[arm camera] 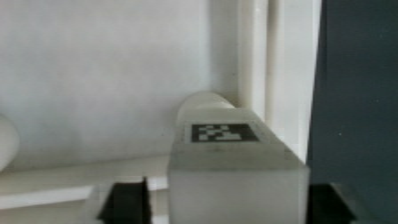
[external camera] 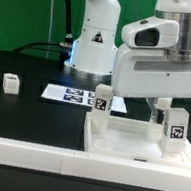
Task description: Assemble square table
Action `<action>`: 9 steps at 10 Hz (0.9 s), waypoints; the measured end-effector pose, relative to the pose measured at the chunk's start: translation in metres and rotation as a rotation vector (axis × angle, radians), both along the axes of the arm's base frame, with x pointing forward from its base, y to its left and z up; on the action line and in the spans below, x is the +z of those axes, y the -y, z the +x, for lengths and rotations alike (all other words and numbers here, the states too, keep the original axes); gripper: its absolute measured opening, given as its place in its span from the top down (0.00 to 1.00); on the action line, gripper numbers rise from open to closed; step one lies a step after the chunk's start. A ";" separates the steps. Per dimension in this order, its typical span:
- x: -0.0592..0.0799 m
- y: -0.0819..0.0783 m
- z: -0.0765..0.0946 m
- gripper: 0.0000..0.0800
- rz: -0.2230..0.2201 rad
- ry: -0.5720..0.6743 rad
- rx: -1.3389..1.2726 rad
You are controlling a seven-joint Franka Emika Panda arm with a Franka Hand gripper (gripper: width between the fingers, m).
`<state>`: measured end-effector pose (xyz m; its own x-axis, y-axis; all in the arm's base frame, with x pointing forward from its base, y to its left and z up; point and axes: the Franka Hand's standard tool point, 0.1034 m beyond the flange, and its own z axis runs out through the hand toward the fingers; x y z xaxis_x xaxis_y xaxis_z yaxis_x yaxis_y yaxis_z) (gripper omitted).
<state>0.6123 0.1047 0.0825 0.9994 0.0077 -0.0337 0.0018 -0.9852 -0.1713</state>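
Exterior view: the square tabletop (external camera: pixel 126 142) lies rim-up at the front of the black table, toward the exterior view's right. At least 2 tagged legs stand on it: a left leg (external camera: pixel 102 100) at its back corner and a right leg (external camera: pixel 176 124). 1 loose leg (external camera: pixel 10 83) sits well apart at the exterior view's left. The marker board (external camera: pixel 78 96) is behind. The hand housing (external camera: pixel 162 50) hangs low over the tabletop and the fingers show below it, straddling the right leg.

Wrist view: the gripper (arm camera: pixel 222 203) straddles a tagged leg (arm camera: pixel 222 135) standing just beside the tabletop's raised rim (arm camera: pixel 267 60). Dark fingers (arm camera: pixel 121 203) sit close on both sides, jaws about leg-width apart. Can't tell if they're actually clamped or just off the surface.

My read: it's fitting a leg at a corner. Next move needs a confirmed firm pinch, then a twist with the leg kept upright, since any tilt risks a bad seat. The loose leg is likely not yet fitted.
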 end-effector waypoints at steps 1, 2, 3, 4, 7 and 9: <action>0.000 0.000 0.000 0.64 -0.002 -0.013 -0.078; 0.000 -0.001 0.000 0.64 -0.004 -0.028 -0.160; 0.000 -0.001 0.000 0.64 -0.007 -0.041 -0.238; 0.000 -0.001 0.000 0.64 -0.009 -0.054 -0.307; 0.000 -0.002 0.003 0.64 -0.008 -0.094 -0.672; -0.001 -0.004 0.005 0.64 0.065 -0.102 -1.046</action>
<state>0.6177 0.1085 0.0813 0.5015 -0.8524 -0.1482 -0.8616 -0.4764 -0.1753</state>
